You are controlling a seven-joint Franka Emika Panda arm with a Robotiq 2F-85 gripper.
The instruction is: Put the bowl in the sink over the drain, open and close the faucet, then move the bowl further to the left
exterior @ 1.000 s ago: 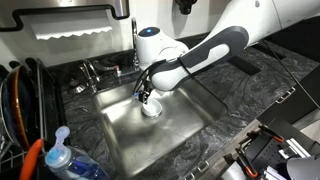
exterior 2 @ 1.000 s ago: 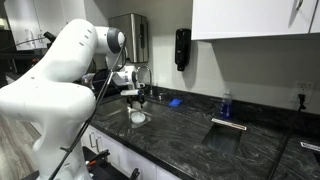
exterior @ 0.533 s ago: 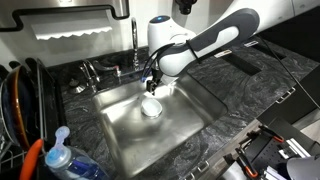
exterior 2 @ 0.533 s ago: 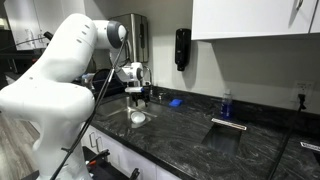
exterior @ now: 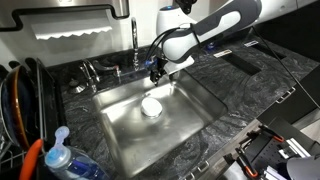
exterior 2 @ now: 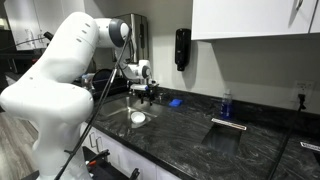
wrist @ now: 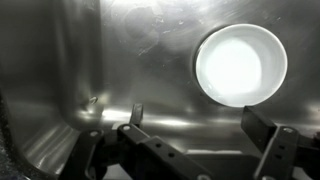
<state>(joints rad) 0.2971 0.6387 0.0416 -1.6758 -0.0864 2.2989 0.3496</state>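
Observation:
The small white bowl [exterior: 151, 106] sits in the middle of the steel sink [exterior: 190, 105], hiding the drain. It also shows in an exterior view [exterior 2: 138, 117] and in the wrist view [wrist: 240, 65]. My gripper [exterior: 155, 74] is open and empty, raised above the sink's back part, apart from the bowl, between the bowl and the chrome faucet [exterior: 136, 50]. In the wrist view my open fingers [wrist: 195, 125] frame bare sink floor below the bowl. In an exterior view the gripper [exterior 2: 148, 95] hangs above the basin.
A dish rack with dark plates [exterior: 22, 100] stands at one end of the dark stone countertop [exterior: 225, 75]. A blue-capped clear bottle [exterior: 60, 155] stands near the front. A blue sponge-like object [exterior 2: 176, 102] lies on the counter.
My gripper has lifted off the bowl and moved up and back toward the faucet. The bowl stays in the sink where it was released.

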